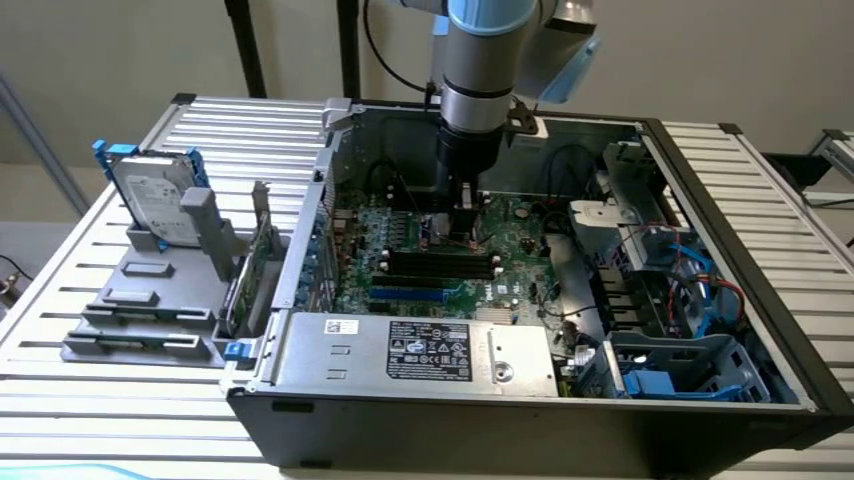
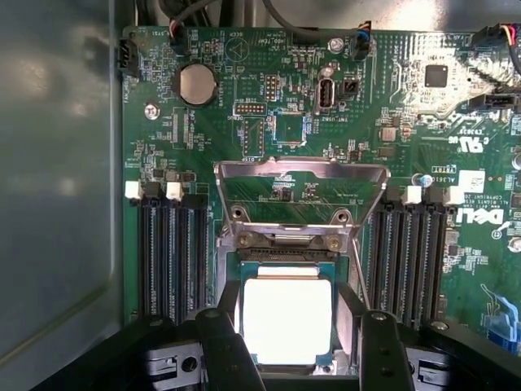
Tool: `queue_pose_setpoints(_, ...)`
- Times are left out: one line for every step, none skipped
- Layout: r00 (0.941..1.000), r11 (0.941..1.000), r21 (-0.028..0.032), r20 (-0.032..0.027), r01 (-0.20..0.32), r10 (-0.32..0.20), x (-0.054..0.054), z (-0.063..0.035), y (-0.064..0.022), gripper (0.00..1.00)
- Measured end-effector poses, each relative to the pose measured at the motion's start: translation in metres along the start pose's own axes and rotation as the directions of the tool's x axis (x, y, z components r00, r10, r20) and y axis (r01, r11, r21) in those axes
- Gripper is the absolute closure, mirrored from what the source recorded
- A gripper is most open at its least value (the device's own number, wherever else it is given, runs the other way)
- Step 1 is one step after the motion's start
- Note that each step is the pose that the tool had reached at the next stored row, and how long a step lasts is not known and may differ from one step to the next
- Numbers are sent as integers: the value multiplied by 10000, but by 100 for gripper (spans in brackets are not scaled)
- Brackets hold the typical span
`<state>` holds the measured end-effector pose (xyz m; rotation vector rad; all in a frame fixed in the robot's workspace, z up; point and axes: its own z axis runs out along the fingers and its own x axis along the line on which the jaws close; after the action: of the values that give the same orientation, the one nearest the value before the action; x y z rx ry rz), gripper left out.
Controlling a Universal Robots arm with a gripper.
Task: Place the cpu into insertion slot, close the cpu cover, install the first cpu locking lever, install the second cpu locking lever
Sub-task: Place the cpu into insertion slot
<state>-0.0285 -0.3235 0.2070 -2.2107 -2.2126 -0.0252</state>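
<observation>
**While the cpu cover (image 2: 301,169) lies flipped open, the cpu (image 2: 285,318) sits at the socket**

Inside the computer case (image 1: 738,250), above the green motherboard (image 2: 203,138), the gripper (image 2: 297,322) has its fingers (image 2: 221,342) narrowed against the cpu's two sides.

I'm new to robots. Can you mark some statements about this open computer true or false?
1. The cpu cover is shut over the cpu. False: it is swung open, off the cpu.
2. The cpu is down at the motherboard, close to the gripper. True.
3. A hard drive stands outside the computer case. True.
4. The coin battery is missing from the motherboard. False: it is in place.
</observation>
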Motion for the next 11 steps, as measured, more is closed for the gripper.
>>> queue_pose_setpoints(10000,10000,5,0,-1,1,0,12,0,45)
queue_pose_setpoints(10000,10000,7,0,-3,3,0,22,-1,45)
queue_pose_setpoints(10000,10000,10,0,-5,5,-1,30,-1,45)
queue_pose_setpoints(10000,10000,15,1,-8,8,-2,36,-1,45)
queue_pose_setpoints(10000,10000,21,2,-11,11,-3,39,-1,45)
queue_pose_setpoints(10000,10000,27,3,-17,17,-4,42,-1,45)
queue_pose_setpoints(10000,10000,29,2,-25,25,-6,46,-2,45)
queue_pose_setpoints(10000,10000,31,1,-32,32,-7,49,-1,45)
queue_pose_setpoints(10000,10000,34,1,-36,36,-9,53,-1,45)
queue_pose_setpoints(10000,10000,39,1,-39,39,-10,55,-1,45)
queue_pose_setpoints(10000,10000,43,1,-41,41,-11,58,-2,45)
